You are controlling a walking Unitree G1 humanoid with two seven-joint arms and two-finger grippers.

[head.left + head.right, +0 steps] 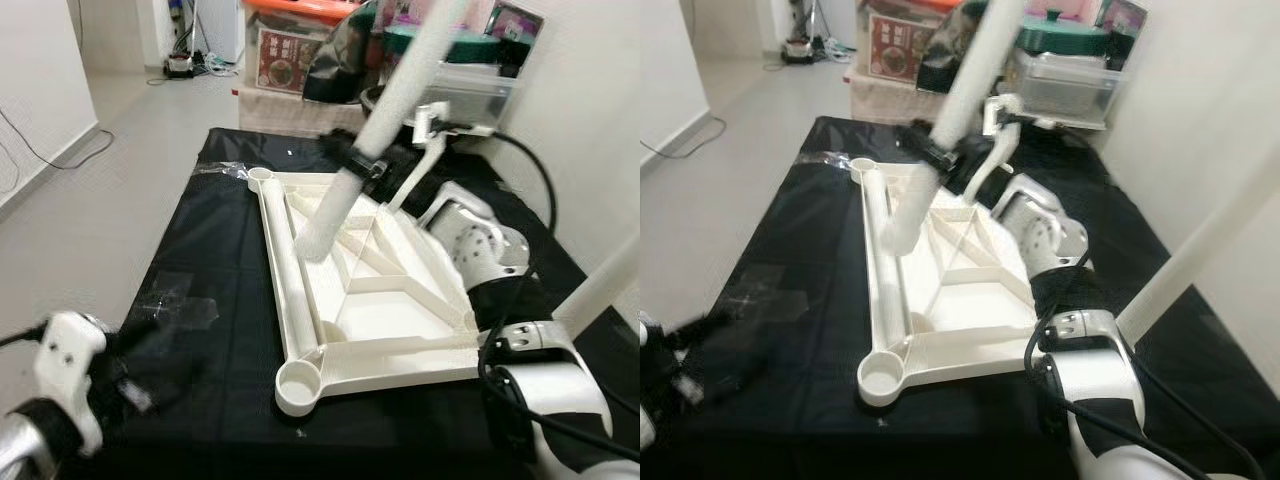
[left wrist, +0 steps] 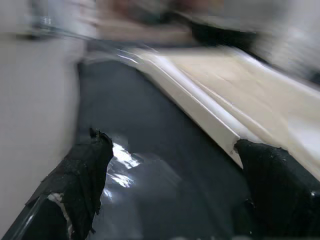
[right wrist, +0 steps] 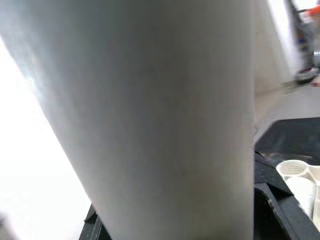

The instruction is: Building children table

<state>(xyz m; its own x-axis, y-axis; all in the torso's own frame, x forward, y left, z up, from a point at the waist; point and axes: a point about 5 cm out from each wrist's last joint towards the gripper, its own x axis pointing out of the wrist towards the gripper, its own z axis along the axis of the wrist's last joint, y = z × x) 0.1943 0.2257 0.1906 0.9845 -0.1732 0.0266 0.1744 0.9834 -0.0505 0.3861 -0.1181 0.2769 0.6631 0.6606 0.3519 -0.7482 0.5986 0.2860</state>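
Observation:
A white children's table top [image 1: 390,300] lies upside down on a black cloth [image 1: 210,290]. It has a round leg socket at the near left corner [image 1: 298,385] and another at the far left corner [image 1: 260,178]. My right gripper [image 1: 365,160] is shut on a white table leg [image 1: 340,200]. The leg is tilted, with its lower end over the long left rail, between the two sockets. In the right wrist view the leg [image 3: 150,110] is pressed close to the camera. A second white leg [image 1: 610,285] rises at the right edge. My left gripper [image 2: 175,200] hovers open and empty over the cloth, left of the table top.
Boxes and a plastic storage container [image 1: 480,85] stand behind the cloth. A white wall [image 1: 590,110] runs along the right. Cables [image 1: 60,150] lie on the bare floor to the left. Clear tape or film [image 1: 165,300] shines on the cloth.

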